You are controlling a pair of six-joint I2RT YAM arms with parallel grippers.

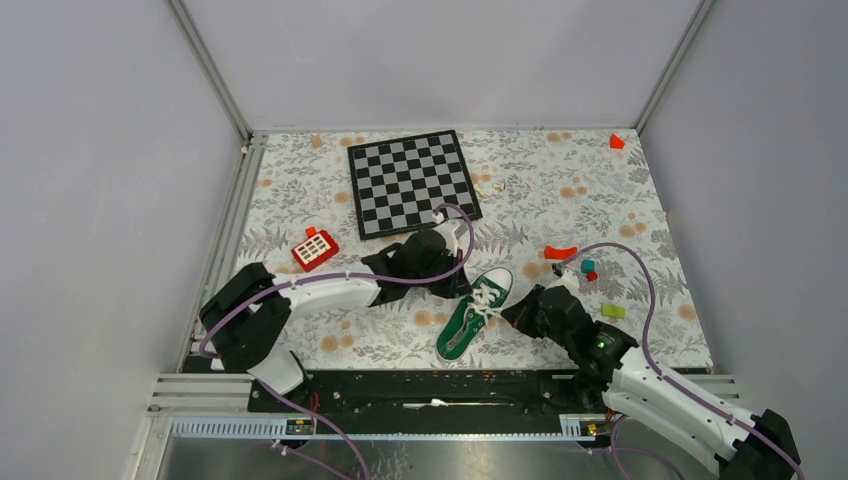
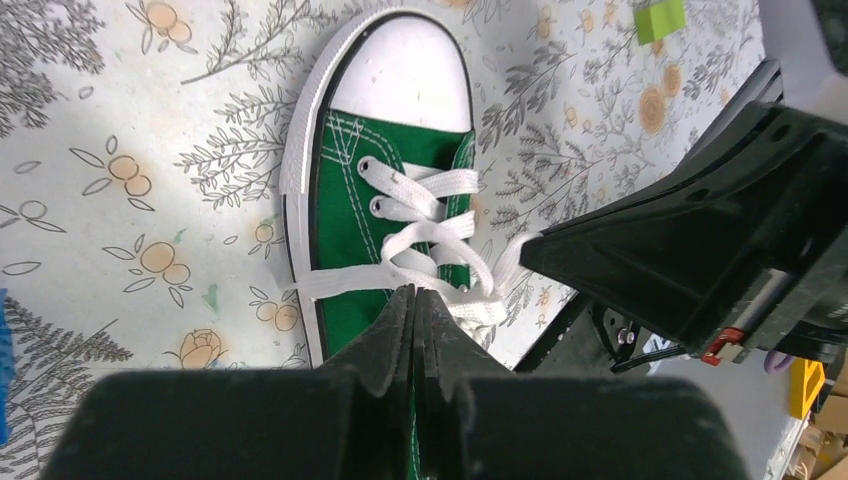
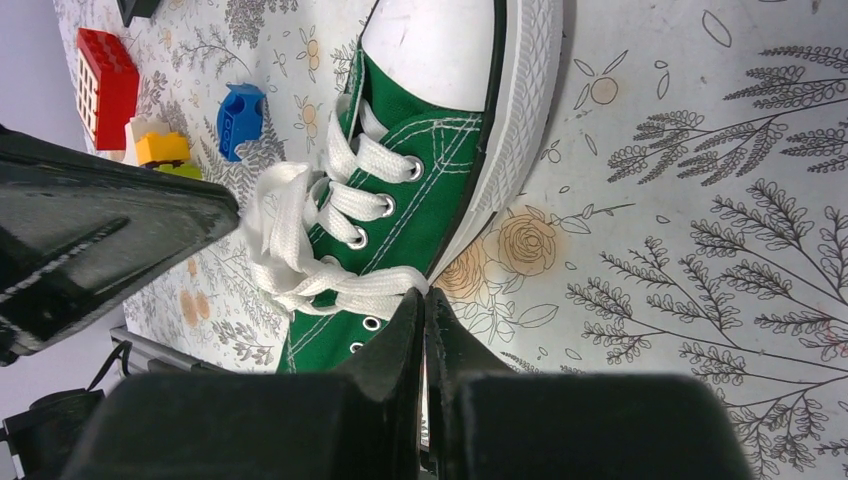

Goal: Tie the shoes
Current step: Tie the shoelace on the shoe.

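Laces [image 2: 430, 215] of the green sneaker [image 1: 470, 318] are pinched from both sides. The left end effector [image 2: 415, 297] is closed tight on a strand near the eyelets on its side, and the right end effector [image 3: 422, 305] is closed in the same way on a strand at the opposite side. The sneaker lies flat between both tips and just under them, with its white toe cap pointed away from them. It is judged that the strands are held so in order to be drawn apart. A flower-printed tabletop [image 1: 560, 200] carries it. A chessboard [image 1: 412, 182] and a red block [image 1: 314, 249] are found beyond the left end effector. Plain grey walls [image 1: 420, 60] enclose the space.
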